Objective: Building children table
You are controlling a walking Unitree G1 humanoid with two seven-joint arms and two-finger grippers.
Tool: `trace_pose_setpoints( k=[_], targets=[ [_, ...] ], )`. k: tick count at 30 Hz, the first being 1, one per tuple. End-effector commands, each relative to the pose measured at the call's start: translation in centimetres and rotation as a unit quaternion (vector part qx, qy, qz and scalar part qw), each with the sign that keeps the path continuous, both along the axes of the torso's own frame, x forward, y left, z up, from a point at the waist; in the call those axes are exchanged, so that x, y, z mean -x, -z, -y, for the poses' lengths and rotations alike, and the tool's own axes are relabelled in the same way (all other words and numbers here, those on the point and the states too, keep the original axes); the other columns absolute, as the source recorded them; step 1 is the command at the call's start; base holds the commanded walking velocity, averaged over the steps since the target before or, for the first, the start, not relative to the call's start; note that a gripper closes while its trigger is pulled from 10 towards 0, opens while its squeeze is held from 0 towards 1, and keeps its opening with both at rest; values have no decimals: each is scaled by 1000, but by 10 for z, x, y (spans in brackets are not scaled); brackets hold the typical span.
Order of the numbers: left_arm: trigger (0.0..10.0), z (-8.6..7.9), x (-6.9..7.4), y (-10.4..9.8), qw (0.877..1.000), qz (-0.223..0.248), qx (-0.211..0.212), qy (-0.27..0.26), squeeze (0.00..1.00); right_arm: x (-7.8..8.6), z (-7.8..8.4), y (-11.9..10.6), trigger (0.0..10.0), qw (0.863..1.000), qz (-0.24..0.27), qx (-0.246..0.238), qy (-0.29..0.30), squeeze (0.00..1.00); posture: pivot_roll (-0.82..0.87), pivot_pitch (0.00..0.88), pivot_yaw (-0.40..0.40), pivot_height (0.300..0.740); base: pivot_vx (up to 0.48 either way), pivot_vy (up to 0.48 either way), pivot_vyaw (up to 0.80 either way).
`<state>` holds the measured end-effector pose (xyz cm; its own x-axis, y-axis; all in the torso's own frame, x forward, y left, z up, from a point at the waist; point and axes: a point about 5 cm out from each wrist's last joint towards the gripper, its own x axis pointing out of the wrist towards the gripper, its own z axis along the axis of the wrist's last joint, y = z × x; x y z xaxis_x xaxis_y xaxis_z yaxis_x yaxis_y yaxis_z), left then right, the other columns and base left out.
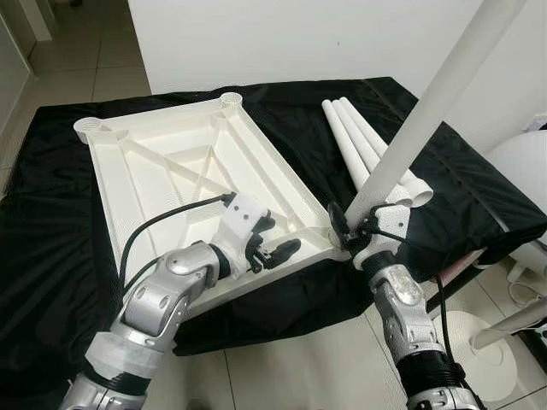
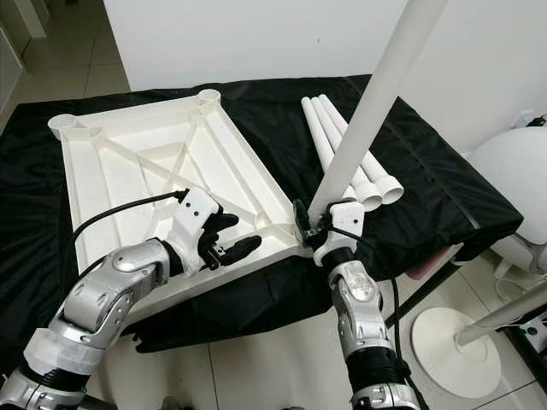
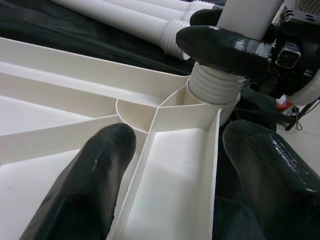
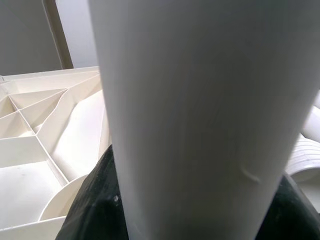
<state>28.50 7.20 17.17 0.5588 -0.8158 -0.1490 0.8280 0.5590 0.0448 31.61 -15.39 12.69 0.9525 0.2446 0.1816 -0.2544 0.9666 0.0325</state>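
Note:
A white plastic table top (image 1: 171, 162) lies upside down on a black cloth (image 1: 51, 213), ribs facing up. My right gripper (image 1: 355, 226) is shut on a long white table leg (image 1: 427, 111) that stands tilted. The leg's threaded end (image 3: 215, 90) sits at the socket in the top's near right corner. My left gripper (image 1: 273, 248) is open just left of that corner, one finger (image 3: 85, 185) over the inner floor and the other outside the near rim. Three more legs (image 1: 359, 141) lie side by side on the cloth to the right.
Round empty sockets (image 1: 88, 128) mark the top's far corners. A white wall stands behind the cloth-covered surface. On the tiled floor at the right stand a round white base (image 1: 479, 342) and a rounded white object (image 1: 521, 171).

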Motion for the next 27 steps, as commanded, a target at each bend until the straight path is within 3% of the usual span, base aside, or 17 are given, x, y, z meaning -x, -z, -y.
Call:
trace_pose_setpoints(
  k=[1,25,27],
  targets=[
    [10000,2,2,-5,1000,4,2,21,0,8,6,40,10000,994,-112,2,15,0,45,100,8,740,0,0,0],
    [10000,2,1,-6,1000,5,6,14,0,-3,4,31,10000,979,-202,24,-20,0,45,101,3,740,0,0,0],
    [10000,2,1,-6,1000,5,6,13,0,-2,5,31,10000,980,-191,46,-13,0,47,100,2,740,0,0,0]
  ],
)
